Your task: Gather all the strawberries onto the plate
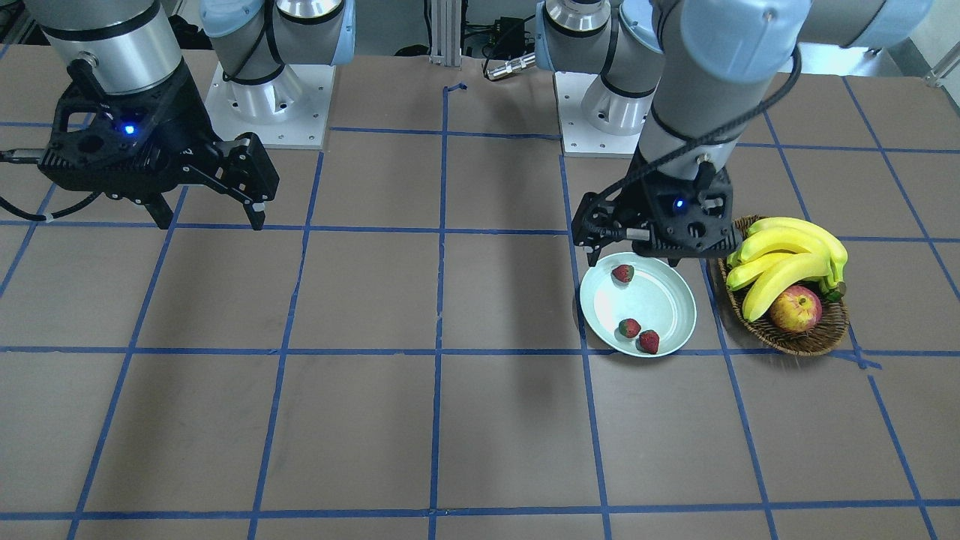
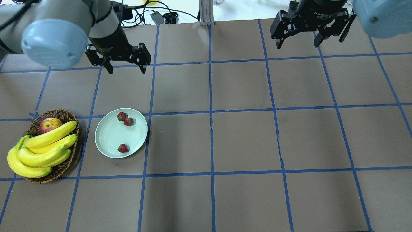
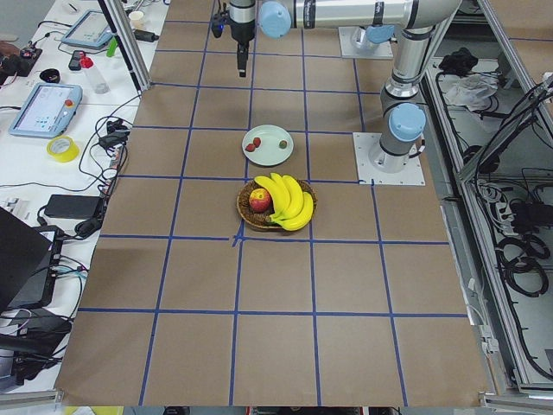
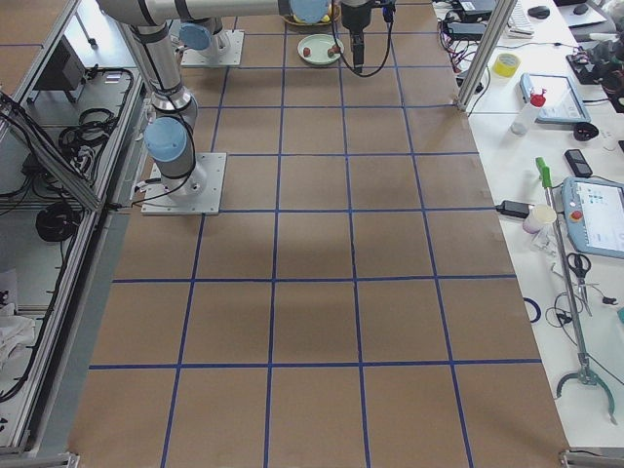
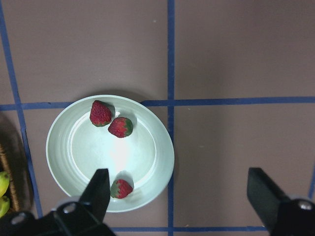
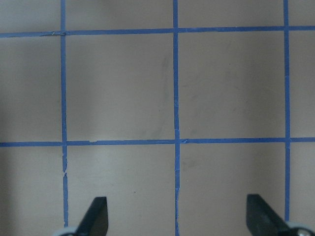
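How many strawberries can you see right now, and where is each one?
3. All in the plate: the first strawberry and second strawberry close together by its far rim, the third strawberry alone by the rim nearest the robot. The bananas in the basket could hide more.

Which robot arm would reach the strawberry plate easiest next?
Left. The left gripper hangs open right by the plate; the right gripper is far across the table. All three strawberries already sit in that plate.

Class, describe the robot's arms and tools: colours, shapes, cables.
The left arm and right arm are silver-grey tubes with pale-blue joint caps. The left tool and right tool are black, two-fingered, each blue-lit. A black cable follows the left arm.
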{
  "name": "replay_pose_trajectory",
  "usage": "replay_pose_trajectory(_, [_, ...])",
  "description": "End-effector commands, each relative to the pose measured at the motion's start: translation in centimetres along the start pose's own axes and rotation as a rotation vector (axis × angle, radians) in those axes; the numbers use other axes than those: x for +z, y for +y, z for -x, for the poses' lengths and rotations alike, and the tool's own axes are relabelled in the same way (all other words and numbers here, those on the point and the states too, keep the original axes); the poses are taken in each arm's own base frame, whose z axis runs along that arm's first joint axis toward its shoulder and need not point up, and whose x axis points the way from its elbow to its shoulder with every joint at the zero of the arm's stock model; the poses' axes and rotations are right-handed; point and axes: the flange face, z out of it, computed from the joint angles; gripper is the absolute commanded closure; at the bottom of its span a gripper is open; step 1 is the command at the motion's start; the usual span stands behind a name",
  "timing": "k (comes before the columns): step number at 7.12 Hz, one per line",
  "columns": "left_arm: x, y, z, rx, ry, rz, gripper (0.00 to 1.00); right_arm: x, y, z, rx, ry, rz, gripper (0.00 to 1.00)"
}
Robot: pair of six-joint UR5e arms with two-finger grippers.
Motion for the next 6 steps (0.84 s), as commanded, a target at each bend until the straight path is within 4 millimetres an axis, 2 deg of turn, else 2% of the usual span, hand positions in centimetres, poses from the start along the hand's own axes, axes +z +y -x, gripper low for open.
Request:
replay_pose_trajectory(1, [-7.7, 1.7, 1.1, 0.002, -0.009, -0.074, 0.0, 0.0, 0.0, 0.0, 0.001, -0.004, 0.0, 0.0])
replay_pose_trajectory(2, [-8.3, 1.5, 3.9, -0.021, -0.009, -0.083, 0.0, 0.0, 0.0, 0.1, 0.001, -0.01, 0.0, 0.0])
replay_pose_trajectory(3, [-7.6, 1.4, 6.0, -0.056, 0.021, -0.046, 0.0, 0.1, 0.0, 0.1, 0.001, -0.01, 0.002, 0.0])
replay_pose_trajectory(6, [-5.6, 3.4, 4.8, -0.034, 0.045, -0.004, 0.0, 0.1, 0.0, 0.1, 0.001, -0.013, 0.002, 0.0])
